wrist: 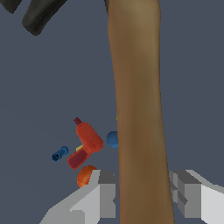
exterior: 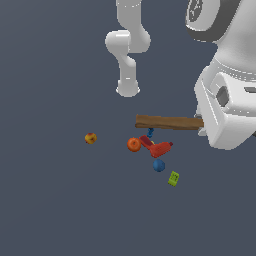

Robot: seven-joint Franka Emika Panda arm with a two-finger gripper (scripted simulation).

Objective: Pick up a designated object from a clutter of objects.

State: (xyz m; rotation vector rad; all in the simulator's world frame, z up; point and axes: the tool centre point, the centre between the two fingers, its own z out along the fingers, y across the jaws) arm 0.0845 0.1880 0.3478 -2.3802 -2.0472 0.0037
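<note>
The hammer's long brown wooden handle (exterior: 167,122) hangs level in the air above the clutter, reaching toward the exterior view's left from my white hand. My gripper (exterior: 202,125) is shut on it. In the wrist view the handle (wrist: 138,109) runs between my two fingers (wrist: 105,192), and the gripper (wrist: 142,194) closes on its lower part. The dark grey head (wrist: 41,15) shows at the far end. Below lie the red drill (exterior: 157,147), orange ball (exterior: 133,144), blue ball (exterior: 159,165) and small blue piece (exterior: 150,133).
A green box (exterior: 173,178) lies toward the front right of the pile and a red-yellow apple (exterior: 90,138) sits apart on the left. The white arm base (exterior: 127,50) stands behind. The wrist view shows the drill (wrist: 86,142), blue ball (wrist: 112,139), blue piece (wrist: 60,153) and orange ball (wrist: 86,175) far below.
</note>
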